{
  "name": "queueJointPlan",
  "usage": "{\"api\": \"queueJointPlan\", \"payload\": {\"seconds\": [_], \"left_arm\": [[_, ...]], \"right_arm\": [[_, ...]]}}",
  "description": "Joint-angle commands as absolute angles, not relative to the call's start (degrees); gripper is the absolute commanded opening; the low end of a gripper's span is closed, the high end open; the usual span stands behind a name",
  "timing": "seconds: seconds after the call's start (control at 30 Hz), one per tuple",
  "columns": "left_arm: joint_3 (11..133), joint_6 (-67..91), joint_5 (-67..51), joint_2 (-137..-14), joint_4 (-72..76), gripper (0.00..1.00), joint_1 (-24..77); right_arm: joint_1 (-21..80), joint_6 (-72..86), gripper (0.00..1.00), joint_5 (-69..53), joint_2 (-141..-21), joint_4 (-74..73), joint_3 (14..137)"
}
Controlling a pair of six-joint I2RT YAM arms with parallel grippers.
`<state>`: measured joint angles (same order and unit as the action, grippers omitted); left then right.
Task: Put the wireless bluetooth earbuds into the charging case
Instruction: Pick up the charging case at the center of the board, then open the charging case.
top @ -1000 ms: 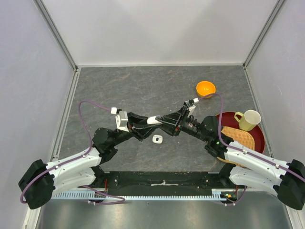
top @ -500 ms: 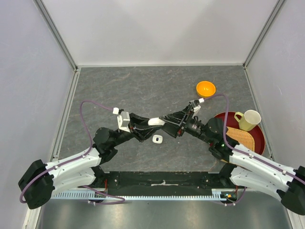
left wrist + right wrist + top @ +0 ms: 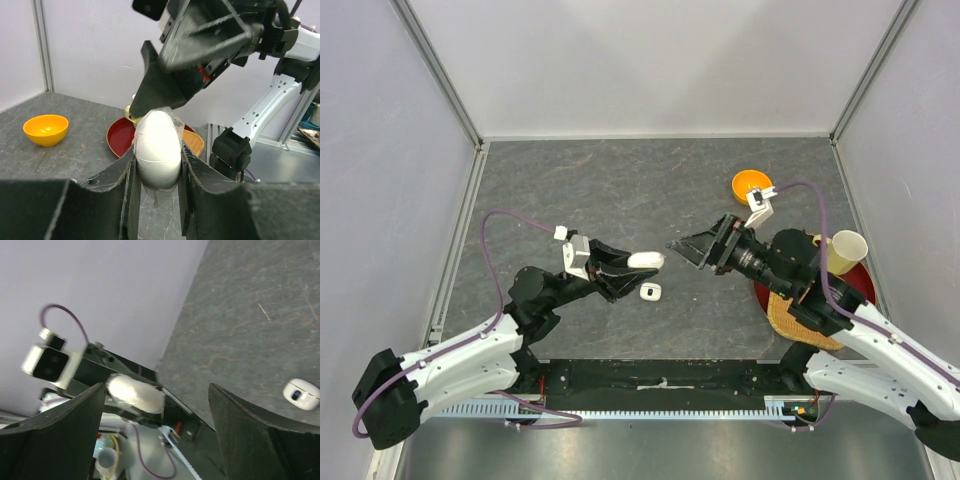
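One held case (image 3: 157, 145), one perhaps-open case (image 3: 651, 292)

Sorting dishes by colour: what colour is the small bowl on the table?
The bowl is orange; the left wrist view shows it best.

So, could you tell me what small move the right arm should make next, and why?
Probably move the right gripper toward the held white case: its jaws are open and empty, while the left gripper clamps the white case.
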<state>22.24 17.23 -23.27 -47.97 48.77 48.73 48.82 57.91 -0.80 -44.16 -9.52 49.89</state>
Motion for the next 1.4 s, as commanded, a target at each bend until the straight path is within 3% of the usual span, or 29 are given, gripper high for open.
{"api": "queueJointPlan", "payload": {"seconds": [0.0,1.37], "left_arm": [[25.7,15.0,-26.1,-47.8,46.9,0.02,48.8],[27.2,15.7,-25.4,-49.6,47.2,0.02,48.8]], "right_arm": [[48.7,49.6,0.88,-7.6,-47.8,-11.2,52.2],[48.7,43.1,0.78,-13.5,-50.7,-13.0,55.0]]}}
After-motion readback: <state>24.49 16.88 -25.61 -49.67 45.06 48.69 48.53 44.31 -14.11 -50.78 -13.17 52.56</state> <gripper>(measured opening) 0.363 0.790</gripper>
